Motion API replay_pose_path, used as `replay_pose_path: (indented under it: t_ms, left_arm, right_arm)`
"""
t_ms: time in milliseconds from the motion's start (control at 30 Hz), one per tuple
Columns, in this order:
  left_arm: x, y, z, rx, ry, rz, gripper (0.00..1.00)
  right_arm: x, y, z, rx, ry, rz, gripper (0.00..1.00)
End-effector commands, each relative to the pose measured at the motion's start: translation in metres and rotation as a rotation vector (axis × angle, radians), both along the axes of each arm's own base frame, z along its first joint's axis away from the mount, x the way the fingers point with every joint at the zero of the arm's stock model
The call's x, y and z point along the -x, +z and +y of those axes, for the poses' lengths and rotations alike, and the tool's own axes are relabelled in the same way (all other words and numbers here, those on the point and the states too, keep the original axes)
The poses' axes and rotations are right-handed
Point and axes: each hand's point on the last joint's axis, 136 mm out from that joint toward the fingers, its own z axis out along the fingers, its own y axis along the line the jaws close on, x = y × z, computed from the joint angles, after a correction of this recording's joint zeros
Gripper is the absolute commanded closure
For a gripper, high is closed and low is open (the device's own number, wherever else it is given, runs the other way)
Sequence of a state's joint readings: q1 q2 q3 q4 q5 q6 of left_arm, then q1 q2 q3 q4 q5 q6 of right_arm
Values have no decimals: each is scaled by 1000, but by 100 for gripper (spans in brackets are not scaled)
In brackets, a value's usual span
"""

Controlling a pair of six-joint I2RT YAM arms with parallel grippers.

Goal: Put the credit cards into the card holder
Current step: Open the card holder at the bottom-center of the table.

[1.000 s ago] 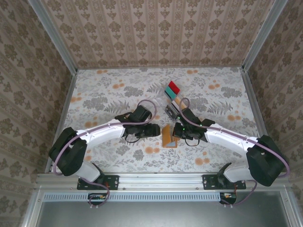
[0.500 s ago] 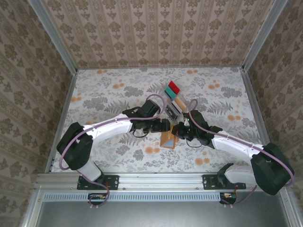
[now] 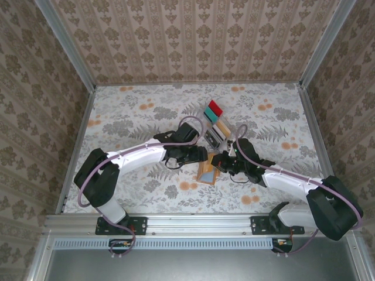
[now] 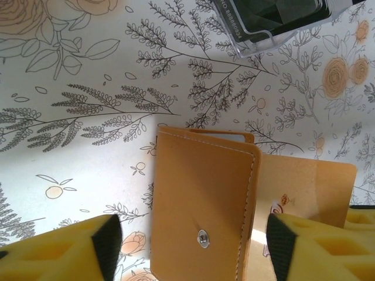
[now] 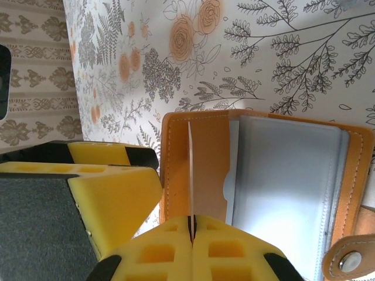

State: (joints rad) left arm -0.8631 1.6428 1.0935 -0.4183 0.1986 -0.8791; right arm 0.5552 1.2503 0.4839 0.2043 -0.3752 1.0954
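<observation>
Moved since 1 s ago: L arm has swung in toward centre, so the left fingers [image 4: 58, 252] now sit over the small orange-tan leather-like folding card holder [image 3: 206, 171]. The holder was partly open in the top view. It now lies open, grey-blue inner face up, slightly turned. R arm's elbow has dropped nearer the floral worktop [image 3: 129, 117]. The right fingers [image 5: 234, 252] stay at the holder's right side.

Item 1, card holder: centre of worktop, between both arms, on the near side of the card stack.
- L wrist view: outer flap w/ metal snap stud [image 4: 203, 238].
- R wrist view: clear plastic inner pockets [image 5: 287, 187]; strap tab [image 5: 350, 257] w/ stud, cut off at lower right corner.

Item 2, thin beige-orange plastic card [image 5: 208, 170]: seen nearly edge-on, near end pinched between the right fingers, which are closed tight on it. Far end lies at the holder's slot pocket; how deep in, can't tell.

Item 3, left fingers: wide apart, one each side of the holder. Contact w/ it unclear; tips cut off by frame bottom.

Item 4, other credit cards [image 3: 214, 117]: fanned stack beyond the holder, w/ red, teal, beige and white visible. Dark ones sit in a clear plastic case [image 4: 275, 23], cropped at frame top in L wrist view, its print partly cut off.
</observation>
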Motion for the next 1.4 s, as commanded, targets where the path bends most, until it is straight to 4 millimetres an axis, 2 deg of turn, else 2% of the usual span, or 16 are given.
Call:
replay_pose_path:
  t_ms: [0, 200, 400, 467, 600, 767, 867, 1067, 1233, 1367]
  left_arm:
    - [1, -9, 8, -31, 5, 20, 38]
    - [3, -15, 11, -42, -7, 34, 43]
    - [4, -11, 3, 13, -37, 27, 31]
    - [4, -10, 3, 13, -41, 21, 31]
    - [6, -20, 10, -26, -40, 45, 34]
    - [8, -25, 15, -45, -36, 51, 51]
    - [6, -23, 19, -52, -24, 34, 69]
    - [4, -16, 24, -33, -6, 7, 90]
    - [3, -7, 24, 61, 11, -16, 93]
    - [2, -10, 32, 96, 38, -4, 93]
  right_arm:
    - [-2, 3, 3, -37, -1, 0, 99]
    - [-3, 3, 4, -47, 0, 2, 99]
    - [-5, 2, 7, -57, 4, 7, 99]
    - [-6, 1, 7, -56, 3, 8, 99]
    - [-6, 2, 7, -56, 5, 7, 99]
    - [-6, 1, 7, -52, 2, 10, 99]
    - [-6, -2, 4, -26, -3, 18, 99]
    - [0, -11, -13, 144, 3, 42, 99]
    - [3, -16, -22, 261, 39, 49, 99]
    - [6, -21, -31, 361, 56, 57, 99]
